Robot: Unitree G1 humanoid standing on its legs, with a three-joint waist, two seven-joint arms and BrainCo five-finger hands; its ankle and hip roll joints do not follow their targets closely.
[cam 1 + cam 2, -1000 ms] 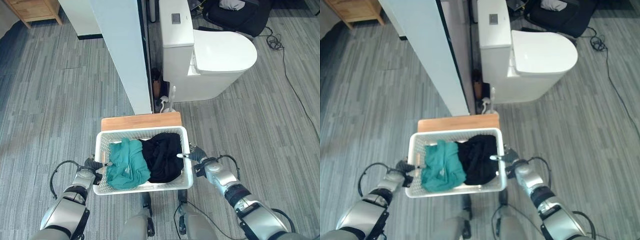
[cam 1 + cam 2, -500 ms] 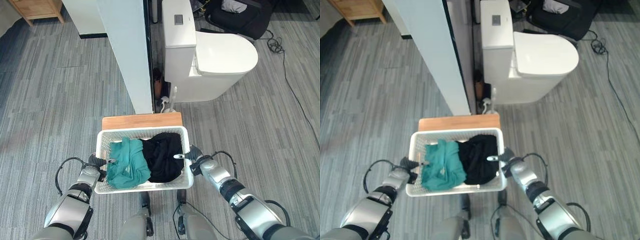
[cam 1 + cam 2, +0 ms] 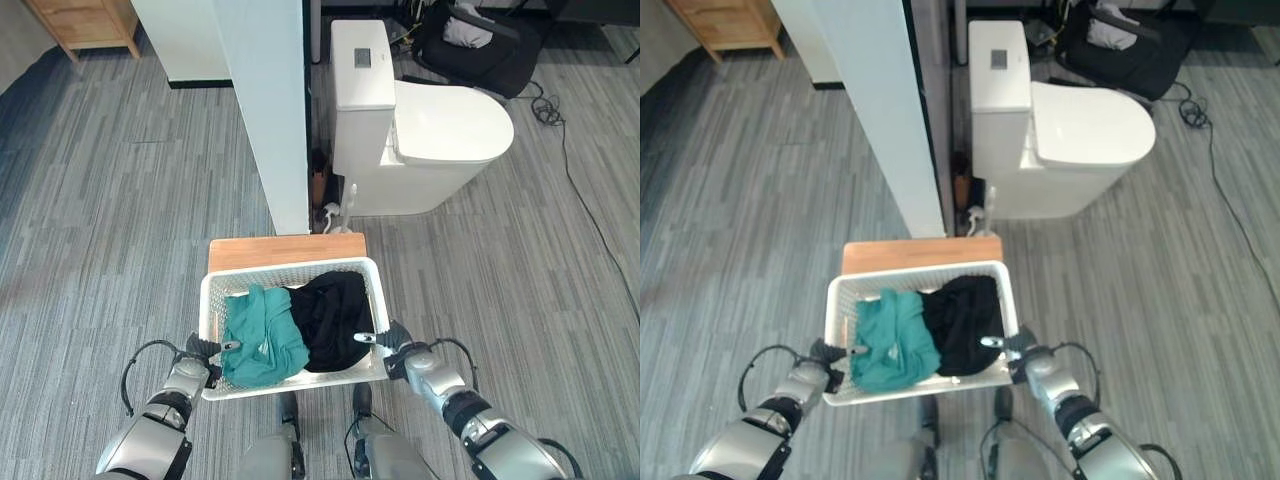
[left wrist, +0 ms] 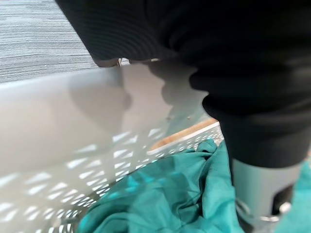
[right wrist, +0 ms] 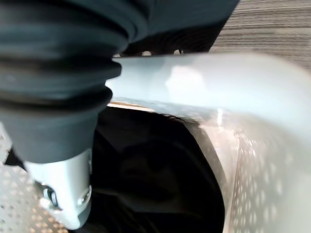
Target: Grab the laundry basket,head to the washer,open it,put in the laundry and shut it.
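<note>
The robot held the white basket (image 3: 293, 285) out in front of itself with one hand on each side, so the load stayed level and nothing spilled. The left hand (image 3: 198, 352) was curled over the basket's left rim, with a thumb hooked inside above the green cloth (image 3: 259, 340). The right hand (image 3: 395, 343) was curled over the right rim the same way, its thumb reaching in over the black cloth (image 3: 332, 315). Both cloths lay inside the basket, green on the left and black on the right. The far edge of the basket was over a little wooden stool (image 3: 284, 251), but I could not tell if it touched it. Ahead stood a white wall panel (image 3: 270, 110) and a toilet (image 3: 420, 130), with a black office chair farther back. No washer was in sight, so I think the robot was at the carrying part of the job.

Compared with a second ago, the whole picture had slid. The toilet and panel showed more, and the basket sat lower and a bit more to the right. That looked like the robot's head moving. Both hands kept the same hold on the rims.
</note>
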